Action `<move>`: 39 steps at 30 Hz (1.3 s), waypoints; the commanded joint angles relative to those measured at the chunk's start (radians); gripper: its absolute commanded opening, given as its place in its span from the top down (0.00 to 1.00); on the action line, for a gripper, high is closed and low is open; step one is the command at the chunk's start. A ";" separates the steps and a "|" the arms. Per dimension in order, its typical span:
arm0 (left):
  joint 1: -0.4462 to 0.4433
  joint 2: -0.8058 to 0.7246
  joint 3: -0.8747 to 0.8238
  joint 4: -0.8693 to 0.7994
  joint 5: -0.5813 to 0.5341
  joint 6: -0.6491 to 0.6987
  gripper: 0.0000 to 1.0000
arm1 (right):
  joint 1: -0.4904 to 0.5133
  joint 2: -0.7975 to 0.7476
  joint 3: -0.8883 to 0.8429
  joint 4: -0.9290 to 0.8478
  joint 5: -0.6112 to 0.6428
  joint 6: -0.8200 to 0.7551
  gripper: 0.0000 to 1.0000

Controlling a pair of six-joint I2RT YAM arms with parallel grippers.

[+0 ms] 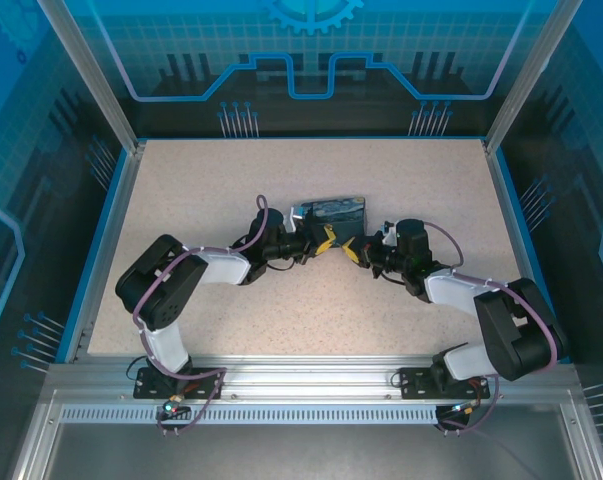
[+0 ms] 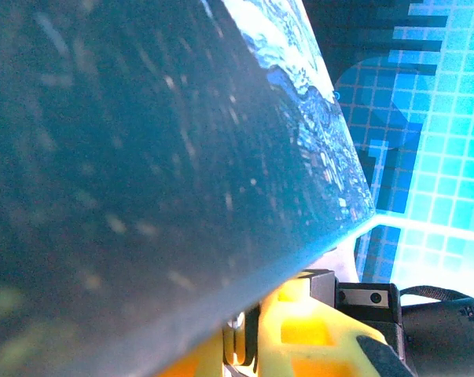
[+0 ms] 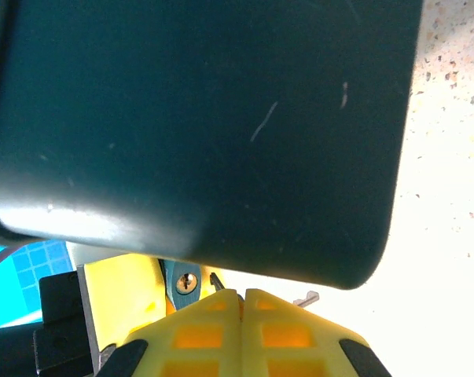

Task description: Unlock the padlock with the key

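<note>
Box, right wrist view: the dark-blue box (image 3: 205, 118) lies closest to the lens, just beyond my fingers. It has no part in the job and only crowds the work area.
Right gripper: the right gripper (image 3: 241, 302) has its yellow fingers pressed together with no gap. A thin dark tip projects from the seam. I take it for the key (image 3: 214, 280), pinched short so it stays stiff and easy to aim.
Padlock: the padlock (image 3: 186, 284) shows a brass keyway just beside the key tip, backed by an opposing yellow finger (image 3: 126, 287). I judge it is turned toward me so the key can enter straight. The tip is not yet in the slot.
Surface: a small grey metal piece (image 3: 307, 298) lies on the speckled surface (image 3: 449, 196). I cannot identify it.
Left gripper, left wrist view: the left gripper (image 2: 240, 349) is almost closed. A silvery part sits in the narrow gap, so I judge it clamps the padlock like a vice.
Top view: both grippers meet tip to tip at mid-surface, just in front of the box. Padlock and key are too small to resolve.
</note>
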 commanded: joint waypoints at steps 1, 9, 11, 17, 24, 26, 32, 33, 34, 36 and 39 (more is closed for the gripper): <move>-0.008 0.005 0.020 0.058 -0.005 -0.018 1.00 | 0.008 -0.023 0.006 -0.007 0.017 -0.008 1.00; -0.007 -0.003 0.013 0.058 -0.007 -0.022 1.00 | -0.022 -0.120 -0.043 -0.096 0.048 -0.043 1.00; -0.007 -0.004 0.015 0.057 -0.009 -0.022 1.00 | -0.026 -0.133 -0.056 -0.064 0.050 -0.039 1.00; -0.008 -0.004 0.020 0.054 -0.009 -0.025 1.00 | -0.025 -0.106 -0.088 0.136 0.043 0.005 1.00; -0.008 -0.011 0.019 0.051 -0.012 -0.025 1.00 | -0.019 -0.094 -0.082 0.162 0.051 0.004 1.00; -0.008 -0.012 0.019 0.049 -0.013 -0.025 1.00 | -0.017 -0.088 -0.083 0.160 0.054 0.006 1.00; -0.009 -0.013 0.020 0.048 -0.013 -0.026 1.00 | -0.003 -0.065 -0.084 0.165 0.063 0.009 1.00; -0.009 -0.016 0.019 0.048 -0.014 -0.026 1.00 | -0.001 -0.062 -0.083 0.167 0.065 0.007 1.00; -0.009 -0.014 0.020 0.049 -0.014 -0.024 1.00 | 0.001 -0.058 -0.083 0.169 0.067 0.007 1.00; -0.009 -0.017 0.019 0.048 -0.013 -0.025 1.00 | 0.006 -0.050 -0.083 0.170 0.068 0.007 1.00; -0.009 -0.016 0.019 0.048 -0.012 -0.024 1.00 | 0.010 -0.043 -0.082 0.174 0.072 0.007 1.00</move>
